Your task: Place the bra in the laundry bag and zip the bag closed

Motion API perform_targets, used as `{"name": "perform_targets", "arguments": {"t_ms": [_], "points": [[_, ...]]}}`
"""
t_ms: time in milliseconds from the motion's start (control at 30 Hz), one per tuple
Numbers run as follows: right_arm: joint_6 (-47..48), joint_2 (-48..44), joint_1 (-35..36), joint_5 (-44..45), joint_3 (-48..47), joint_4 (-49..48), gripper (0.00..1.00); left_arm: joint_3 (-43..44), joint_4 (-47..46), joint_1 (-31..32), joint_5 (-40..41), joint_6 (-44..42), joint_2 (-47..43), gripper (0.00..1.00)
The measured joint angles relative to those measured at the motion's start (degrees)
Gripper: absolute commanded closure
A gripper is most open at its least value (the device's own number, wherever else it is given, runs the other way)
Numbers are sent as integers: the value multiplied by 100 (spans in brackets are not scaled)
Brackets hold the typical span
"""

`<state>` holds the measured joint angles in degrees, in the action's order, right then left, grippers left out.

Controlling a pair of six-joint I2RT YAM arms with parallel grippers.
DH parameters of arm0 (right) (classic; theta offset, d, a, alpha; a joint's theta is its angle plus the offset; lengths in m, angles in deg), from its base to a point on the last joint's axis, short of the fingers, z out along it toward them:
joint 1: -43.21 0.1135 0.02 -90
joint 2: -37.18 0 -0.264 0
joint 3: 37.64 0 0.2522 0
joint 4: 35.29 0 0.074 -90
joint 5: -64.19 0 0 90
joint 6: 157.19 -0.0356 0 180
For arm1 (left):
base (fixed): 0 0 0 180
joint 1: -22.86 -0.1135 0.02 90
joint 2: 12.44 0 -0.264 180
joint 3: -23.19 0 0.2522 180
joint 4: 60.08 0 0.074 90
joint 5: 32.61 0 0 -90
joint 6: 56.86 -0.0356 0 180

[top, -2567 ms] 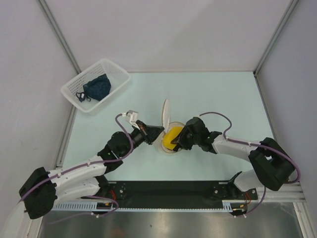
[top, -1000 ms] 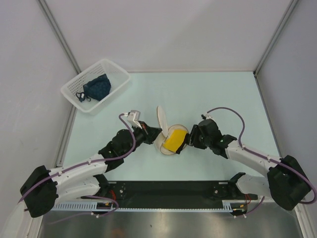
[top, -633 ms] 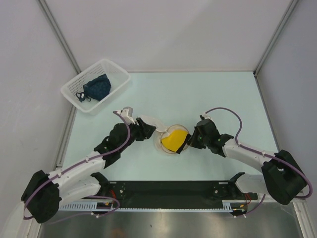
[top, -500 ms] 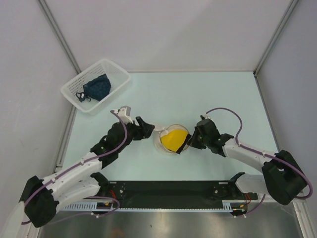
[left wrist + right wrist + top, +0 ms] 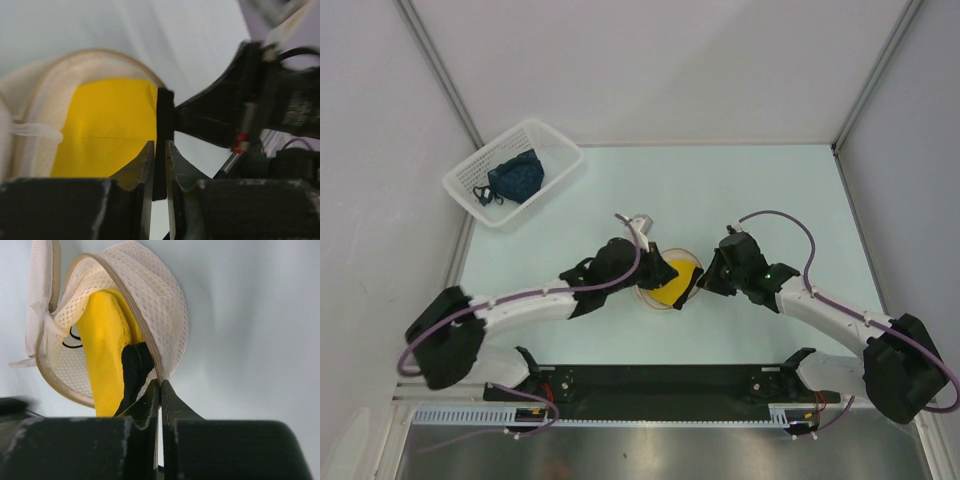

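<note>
Converging on the laundry bag [image 5: 161,302]: left arm [image 5: 520,304], right arm [image 5: 822,311]

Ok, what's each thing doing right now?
Round cream mesh laundry bag, unzipped, open.
Folded yellow bra, inside the bag.
Right end effector, shut on the bag's rim.
Left end effector, jaws nearly together, grip unclear.
White slatted plastic basket, holding a garment.
Dark blue garment, lying in the basket.
</note>
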<state>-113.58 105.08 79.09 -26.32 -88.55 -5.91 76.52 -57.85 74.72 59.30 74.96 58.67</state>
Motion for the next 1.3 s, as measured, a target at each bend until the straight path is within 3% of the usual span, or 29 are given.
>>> {"name": "perform_targets", "arguments": {"t_ms": [133, 233, 533, 633, 667, 767, 900, 933, 1100, 1167, 1300], "points": [[-33, -46, 2, -9, -87, 201, 100, 133, -378, 22, -835, 254, 1493, 85], [-59, -225, 28, -11, -247, 531, 100, 195, -437, 22, -1143, 339, 2131, 87], [-96, -885, 216, 160, -1228, 1762, 100, 546, -704, 9, -1279, 365, 2549, 83], [-92, -931, 186, 149, -1235, 1963, 100, 588, -293, 11, -1141, 179, 2280, 68], [-85, -931, 160, 136, -1233, 2020, 100, 601, -61, 11, -1073, 103, 2094, 54], [-9, -940, 76, 66, -1233, 2103, 100, 675, 584, 11, -879, -136, 1491, 38], [105, -975, -66, -76, -1235, 2162, 100, 662, 1373, -13, -529, -293, 157, 30], [122, -990, -90, -111, -1233, 2168, 100, 610, 1471, -42, -490, -284, -175, 30], [162, -1034, -151, -315, -1233, 2181, 100, 63, 1596, -262, -640, -17, -1283, 51], [164, -1045, -151, -376, -1233, 2179, 100, -13, 1521, -286, -802, 105, -1200, 60], [162, -1078, -151, -494, -1233, 2179, 100, 92, 1169, -251, -1163, 223, -205, 67]]}}
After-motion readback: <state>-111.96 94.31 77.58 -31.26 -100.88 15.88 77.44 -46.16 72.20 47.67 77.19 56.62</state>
